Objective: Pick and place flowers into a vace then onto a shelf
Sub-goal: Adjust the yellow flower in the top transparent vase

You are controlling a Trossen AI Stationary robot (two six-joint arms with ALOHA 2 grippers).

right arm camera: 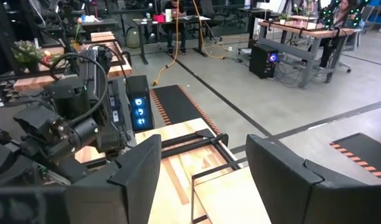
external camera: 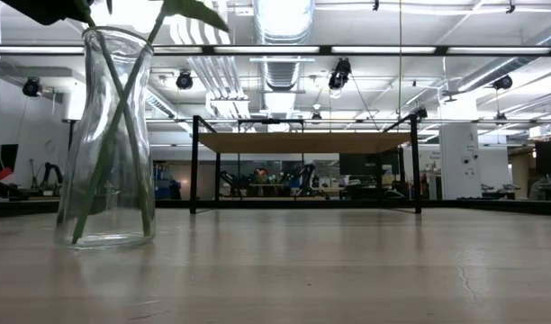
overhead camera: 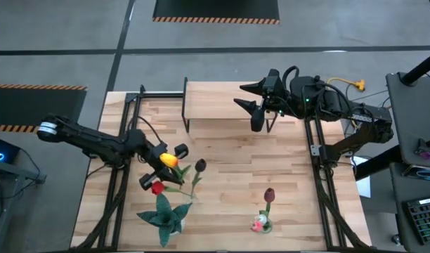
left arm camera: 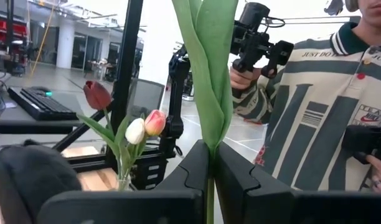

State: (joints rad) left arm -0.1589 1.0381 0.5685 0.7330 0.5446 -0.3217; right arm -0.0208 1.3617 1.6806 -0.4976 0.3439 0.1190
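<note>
Three tulips already stand in the vase (overhead camera: 263,223) near the table's (overhead camera: 299,190) front edge: a maroon head (overhead camera: 270,193) up high, a white one and a pink one lower, leaves spread below. From the low camera a second vase is clear glass, narrow at the neck, with green stems crossing inside.

Left pincer (left arm camera: 210,163) is clenched on a green stem (left arm camera: 209,74), gripped just below where its broad leaves split. It sits left of centre over the table, holding one yellow-orange tulip; the red and dark ones stand in the second vase. Right beside that vase.

Right pincer (right arm camera: 200,171) hangs released, fingers wide, over the shelf (overhead camera: 218,102) at the table's back. Shelf bare, light wood on black legs.

Teal spiky plant (overhead camera: 163,216) lies by that vase. A person with hands on black control arms stands beyond the table.

Judgement: roughly half done. Remaining flower to go in, then vase to shelf.
</note>
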